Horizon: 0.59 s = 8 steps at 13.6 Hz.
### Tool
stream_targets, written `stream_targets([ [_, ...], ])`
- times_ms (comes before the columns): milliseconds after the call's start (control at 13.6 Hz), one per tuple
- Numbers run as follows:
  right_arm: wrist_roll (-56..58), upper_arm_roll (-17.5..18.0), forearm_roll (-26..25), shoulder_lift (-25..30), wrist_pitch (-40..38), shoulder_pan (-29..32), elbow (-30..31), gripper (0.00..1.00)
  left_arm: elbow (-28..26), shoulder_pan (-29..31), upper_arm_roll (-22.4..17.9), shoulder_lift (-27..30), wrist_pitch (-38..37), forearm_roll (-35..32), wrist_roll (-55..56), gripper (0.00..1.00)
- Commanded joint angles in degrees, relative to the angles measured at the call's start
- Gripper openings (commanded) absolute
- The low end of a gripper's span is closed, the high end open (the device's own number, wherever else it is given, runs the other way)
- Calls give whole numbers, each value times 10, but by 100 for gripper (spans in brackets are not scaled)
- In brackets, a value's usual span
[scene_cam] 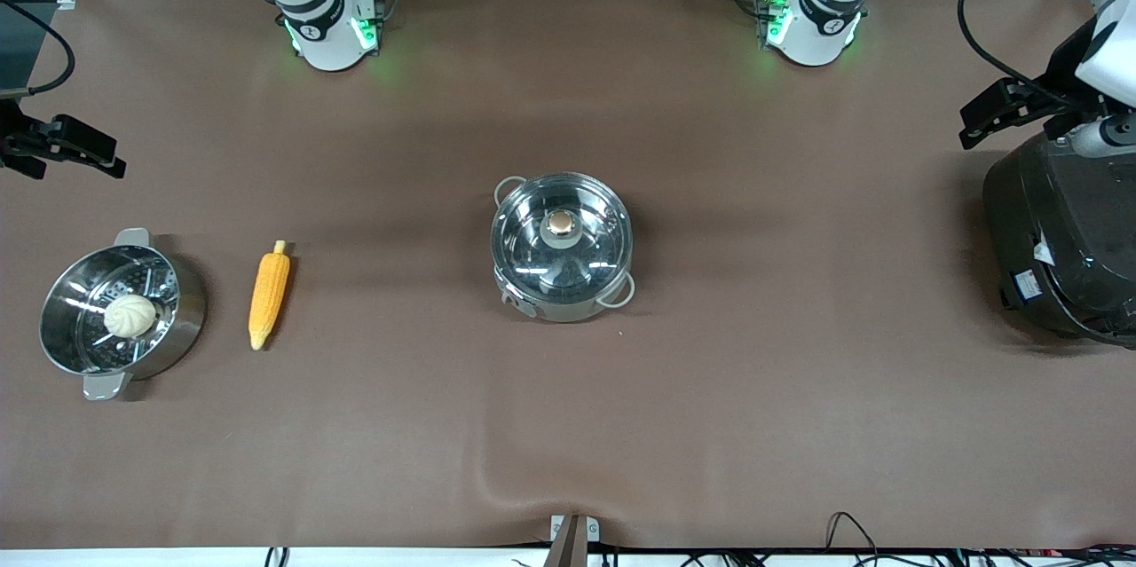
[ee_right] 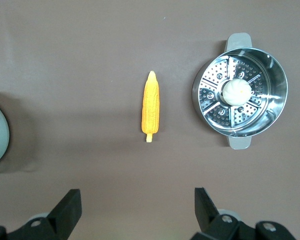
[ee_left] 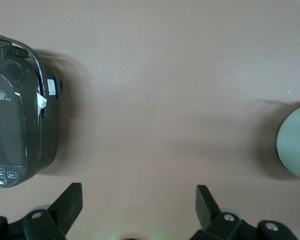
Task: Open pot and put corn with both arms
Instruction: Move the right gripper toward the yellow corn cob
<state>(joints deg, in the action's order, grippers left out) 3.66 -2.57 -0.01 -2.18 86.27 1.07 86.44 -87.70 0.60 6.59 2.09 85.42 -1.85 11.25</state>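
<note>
The steel pot (scene_cam: 572, 310) stands mid-table with its glass lid (scene_cam: 528, 239) on, tan knob (scene_cam: 560, 224) up. The corn (scene_cam: 268, 295) lies on the cloth toward the right arm's end, between the pot and a steamer pot. My right gripper (scene_cam: 106, 154) hangs open and empty over the cloth at that end; its wrist view looks down on the corn (ee_right: 151, 107) past its open gripper (ee_right: 136, 196). My left gripper (scene_cam: 972, 128) hangs open and empty by the black rice cooker; in its wrist view the gripper (ee_left: 137, 192) frames bare cloth, with the pot's edge (ee_left: 295, 147) at the side.
A steel steamer pot (scene_cam: 188, 318) with a white bun (scene_cam: 130, 316) sits beside the corn at the right arm's end. A big black rice cooker (scene_cam: 1061, 239) stands at the left arm's end. The brown cloth (scene_cam: 710, 389) has a wrinkle near the front edge.
</note>
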Motion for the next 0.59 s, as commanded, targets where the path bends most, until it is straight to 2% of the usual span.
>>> stream_targets([
  [0, -4, 1, 8, -2, -1, 3, -6, 100, -5, 3, -1, 13, -2, 0, -11, 100],
  [220, -4, 1, 8, -2, -1, 3, -6, 100, -3, 12, 2, 8, -2, -6, -3, 100],
  [513, -3, 1, 7, -8, -1, 3, -7, 100, 36, 7, 3, -13, -3, -6, 9, 100],
])
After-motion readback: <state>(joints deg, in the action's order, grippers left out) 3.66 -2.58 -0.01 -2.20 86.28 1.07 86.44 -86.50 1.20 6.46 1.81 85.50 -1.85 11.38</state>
